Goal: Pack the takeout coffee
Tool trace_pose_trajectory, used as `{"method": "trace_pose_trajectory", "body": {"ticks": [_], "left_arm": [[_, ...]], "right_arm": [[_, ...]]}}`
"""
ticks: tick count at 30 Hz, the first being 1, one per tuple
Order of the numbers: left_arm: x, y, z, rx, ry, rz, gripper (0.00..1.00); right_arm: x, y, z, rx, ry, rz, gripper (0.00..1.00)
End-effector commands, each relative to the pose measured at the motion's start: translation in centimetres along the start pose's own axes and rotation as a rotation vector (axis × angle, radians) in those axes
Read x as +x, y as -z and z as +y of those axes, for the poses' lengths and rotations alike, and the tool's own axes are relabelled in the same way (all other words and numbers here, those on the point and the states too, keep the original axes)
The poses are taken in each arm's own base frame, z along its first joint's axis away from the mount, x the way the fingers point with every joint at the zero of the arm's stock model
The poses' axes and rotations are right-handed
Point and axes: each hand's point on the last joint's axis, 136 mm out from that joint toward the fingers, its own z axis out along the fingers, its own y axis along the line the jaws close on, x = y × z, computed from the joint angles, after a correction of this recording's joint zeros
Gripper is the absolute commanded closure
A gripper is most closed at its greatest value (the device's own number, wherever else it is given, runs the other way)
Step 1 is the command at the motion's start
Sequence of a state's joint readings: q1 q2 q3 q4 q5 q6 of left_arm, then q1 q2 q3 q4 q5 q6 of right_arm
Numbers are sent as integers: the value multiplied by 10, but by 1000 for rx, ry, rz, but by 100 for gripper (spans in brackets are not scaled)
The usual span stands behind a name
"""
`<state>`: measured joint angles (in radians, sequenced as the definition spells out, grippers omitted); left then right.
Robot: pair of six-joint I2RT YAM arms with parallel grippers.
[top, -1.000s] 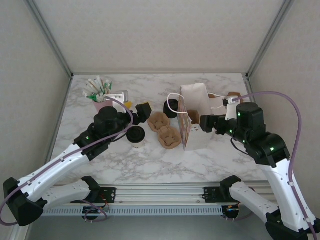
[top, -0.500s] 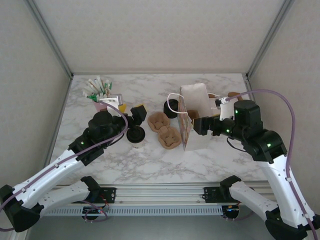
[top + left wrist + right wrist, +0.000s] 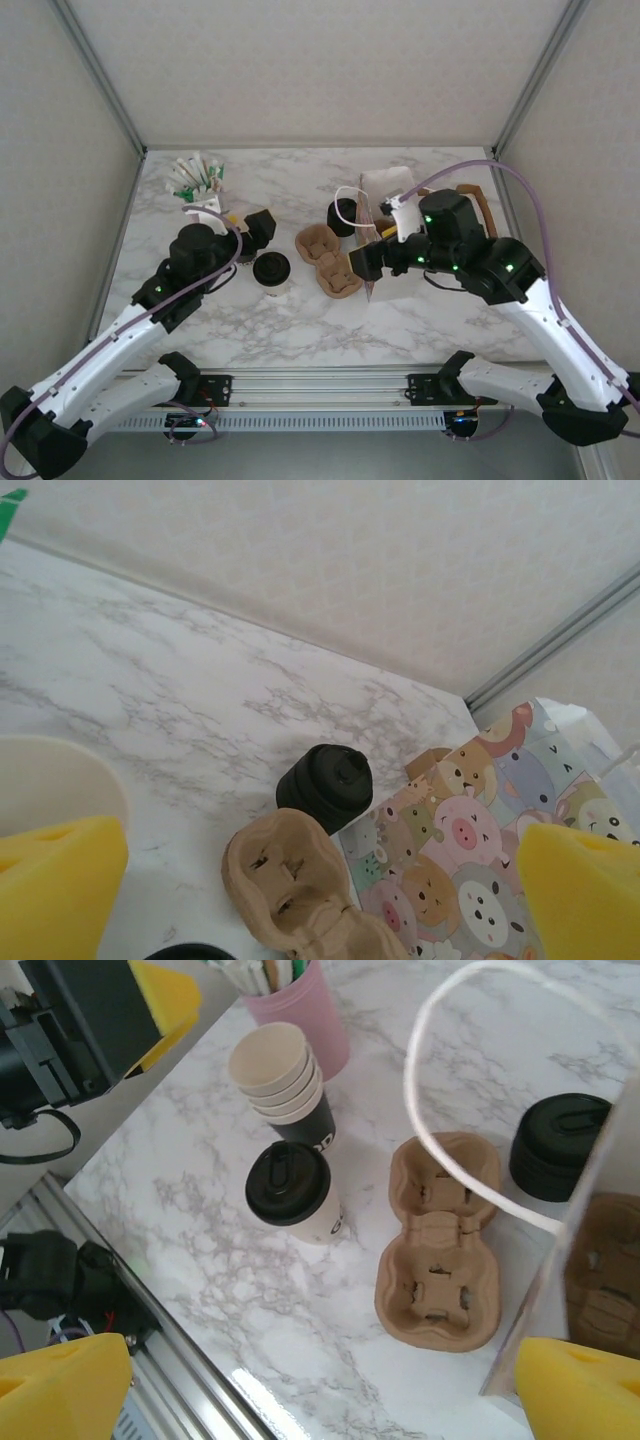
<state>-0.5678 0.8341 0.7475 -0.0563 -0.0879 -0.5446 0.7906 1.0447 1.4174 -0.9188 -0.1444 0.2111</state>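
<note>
The takeout coffee (image 3: 271, 270), a white cup with a black lid, stands upright on the marble left of centre and shows again in the right wrist view (image 3: 295, 1192). My left gripper (image 3: 260, 226) hovers open just behind and left of it, with nothing between its yellow pads (image 3: 55, 880). My right gripper (image 3: 367, 263) hangs open over the left edge of the cartoon-print paper bag (image 3: 385, 240), next to the brown cup carrier (image 3: 328, 258). Nothing lies between its pads (image 3: 585, 1390) either.
A short black cylinder (image 3: 343, 215) stands behind the carrier (image 3: 438, 1245). A stack of cream paper cups (image 3: 285, 1080) and a pink cup of straws (image 3: 196, 186) are at the back left. The bag's white handle loop (image 3: 450, 1120) arches over the carrier.
My right gripper has swung left from the right side of the bag to its left edge near the carrier. My left gripper has drawn back to the left. The coffee has stayed put.
</note>
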Motion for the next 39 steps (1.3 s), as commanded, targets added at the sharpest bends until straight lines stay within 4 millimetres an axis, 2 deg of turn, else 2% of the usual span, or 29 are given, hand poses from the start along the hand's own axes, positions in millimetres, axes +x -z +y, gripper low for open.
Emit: {"method": "trace_pose_trajectory", "body": {"ticks": [1,10,15,19,25,28,34,39], "left_arm": [[1,13,4,34,50,-26,0],[2,35,24,10,87,-102,0],[3,38,31,-16,93,-107,0],[-4,45,38,-50,85,-143,0],[-5,50,38,-29,95,-170,0],[-2,49,40,-33,98,-166,0],[3,48,43,-37,96,-157,0],[7,45,45,-41,85,-144,0]], "right_arm": [[-8,-7,7,35,69,7,1],[-11,-44,33,9,150,102,1],[-14,-61,31,44,130,157,1],[-19,-75,21,127,30,167,1],[-13,-98,36,57,-11,207,1],[-12,-109,33,92,-11,227,1],[-3,-134,12,220,-2,297,1],[4,-156,8,233,58,339,1]]}}
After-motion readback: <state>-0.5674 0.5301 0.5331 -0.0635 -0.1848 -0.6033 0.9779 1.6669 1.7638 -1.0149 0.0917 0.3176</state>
